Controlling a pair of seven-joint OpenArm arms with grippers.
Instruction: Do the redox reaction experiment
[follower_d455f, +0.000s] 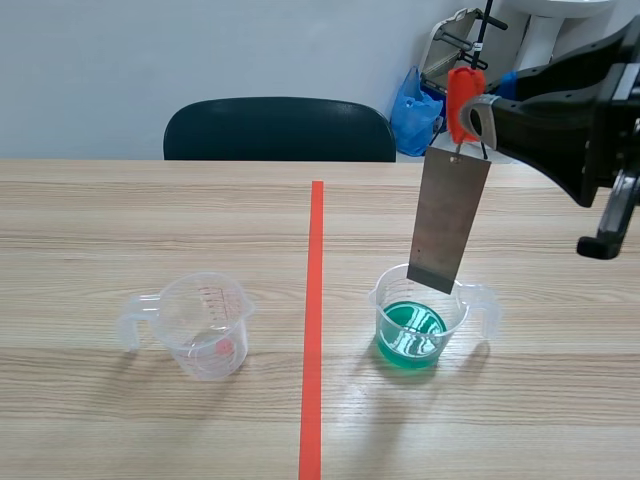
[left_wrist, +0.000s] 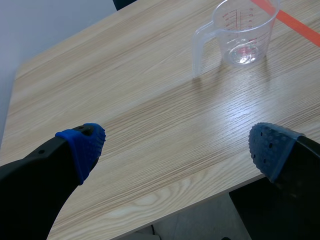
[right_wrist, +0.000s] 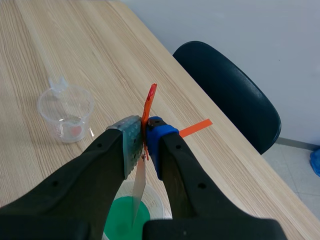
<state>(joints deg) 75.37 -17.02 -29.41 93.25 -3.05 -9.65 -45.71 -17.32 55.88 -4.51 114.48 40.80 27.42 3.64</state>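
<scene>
Across the pale wood-grain table (follower_d455f: 150, 210), an orange-red tape line (follower_d455f: 315, 300) ran toward a dark chair (follower_d455f: 280, 128) and a plain wall (follower_d455f: 150, 50). Right of the line, the right gripper (right_wrist: 144, 142) pinched an orange clip (follower_d455f: 462, 100), its metal plate (follower_d455f: 448, 220) hanging over the green-liquid beaker (follower_d455f: 455, 318). Left of it stood a clear beaker (follower_d455f: 205, 325). The left gripper (left_wrist: 175, 146) hung spread wide above the table's edge.

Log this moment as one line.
right gripper: shut on clip, plate hanging over green cup | left gripper: open, holding nothing | clear cup: upright
</scene>
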